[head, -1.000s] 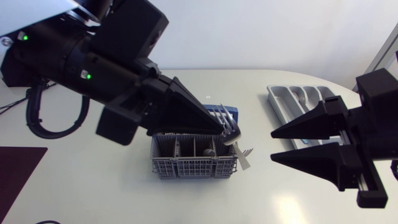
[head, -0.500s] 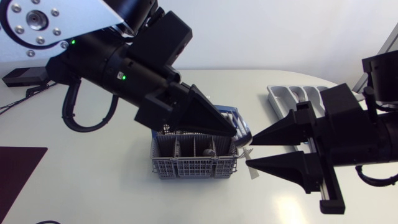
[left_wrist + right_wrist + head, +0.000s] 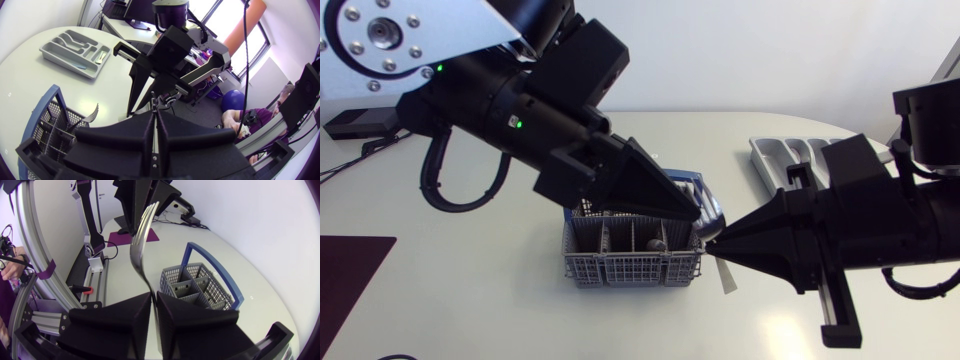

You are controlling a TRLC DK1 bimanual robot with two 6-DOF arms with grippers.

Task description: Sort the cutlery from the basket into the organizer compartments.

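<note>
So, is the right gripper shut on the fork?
Yes, the right wrist view shows both fingers of the right gripper pressing the handle of the fork from two sides.

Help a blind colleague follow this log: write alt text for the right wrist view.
The right tool is shut on a silver fork standing upright, its tines by the left tool. Beyond, a grey basket with a blue handle stands on the white table.

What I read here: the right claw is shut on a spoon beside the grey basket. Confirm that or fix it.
It is not a spoon. The right claw is shut on a fork beside the grey basket. The right wrist view shows the tines plainly, standing up ahead of the claw.
</note>
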